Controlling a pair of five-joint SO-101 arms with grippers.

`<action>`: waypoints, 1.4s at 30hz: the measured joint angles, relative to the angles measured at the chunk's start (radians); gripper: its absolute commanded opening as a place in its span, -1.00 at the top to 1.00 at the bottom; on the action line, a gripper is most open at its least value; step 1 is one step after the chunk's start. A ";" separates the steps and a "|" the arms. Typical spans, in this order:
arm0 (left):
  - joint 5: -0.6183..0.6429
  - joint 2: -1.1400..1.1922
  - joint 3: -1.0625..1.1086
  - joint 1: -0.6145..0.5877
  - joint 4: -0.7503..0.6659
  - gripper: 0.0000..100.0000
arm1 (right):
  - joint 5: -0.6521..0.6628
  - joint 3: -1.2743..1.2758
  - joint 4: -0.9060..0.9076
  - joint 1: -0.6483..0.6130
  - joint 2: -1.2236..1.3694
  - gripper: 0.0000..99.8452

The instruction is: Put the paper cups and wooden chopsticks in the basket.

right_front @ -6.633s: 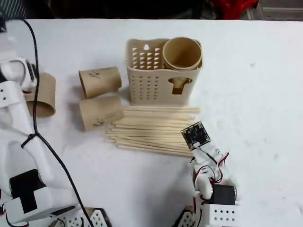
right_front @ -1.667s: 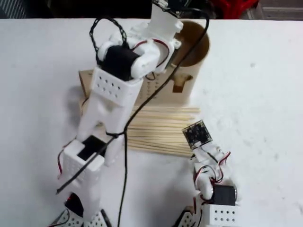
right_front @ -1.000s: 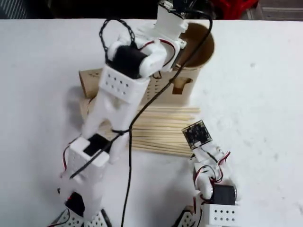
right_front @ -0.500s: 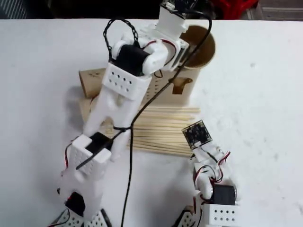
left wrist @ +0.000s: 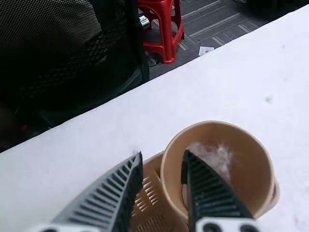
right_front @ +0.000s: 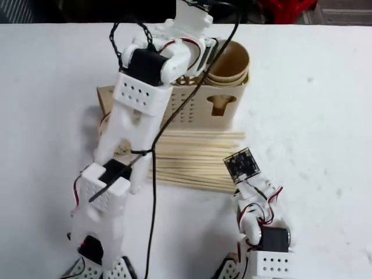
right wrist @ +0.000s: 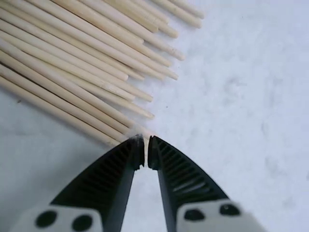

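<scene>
The beige slotted basket (right_front: 224, 107) stands at the table's middle back. A stack of paper cups (right_front: 232, 58) sits upright in its right compartment. My left gripper (left wrist: 162, 154) is open over that cup (left wrist: 241, 164), one finger inside the rim and one outside above the basket (left wrist: 149, 193). The left arm hides most of two more cups lying left of the basket, with an edge (right_front: 104, 96) showing. The wooden chopsticks (right_front: 197, 157) lie in a flat pile in front of the basket. My right gripper (right wrist: 146, 140) is shut, its tips at the near end of the chopsticks (right wrist: 82, 63).
The right arm (right_front: 258, 215) rests low at the front of the table. A red stool (left wrist: 161, 26) and a dark chair (left wrist: 72, 48) stand beyond the far edge. There is bare white table to the right of the basket and at far left.
The cup the left gripper held tilted above the basket has dropped into the cup there. The left arm has shifted slightly left. The right arm has not moved.
</scene>
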 measured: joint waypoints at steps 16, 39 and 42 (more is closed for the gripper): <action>0.002 0.083 0.000 -0.029 0.118 0.69 | 0.000 0.000 0.000 0.000 0.000 0.93; -0.094 -0.086 -0.304 -0.167 0.370 0.69 | 0.000 0.000 0.000 0.000 0.000 0.93; -0.094 -0.193 -0.120 -0.288 0.370 0.68 | 0.000 0.000 0.000 0.000 0.000 0.93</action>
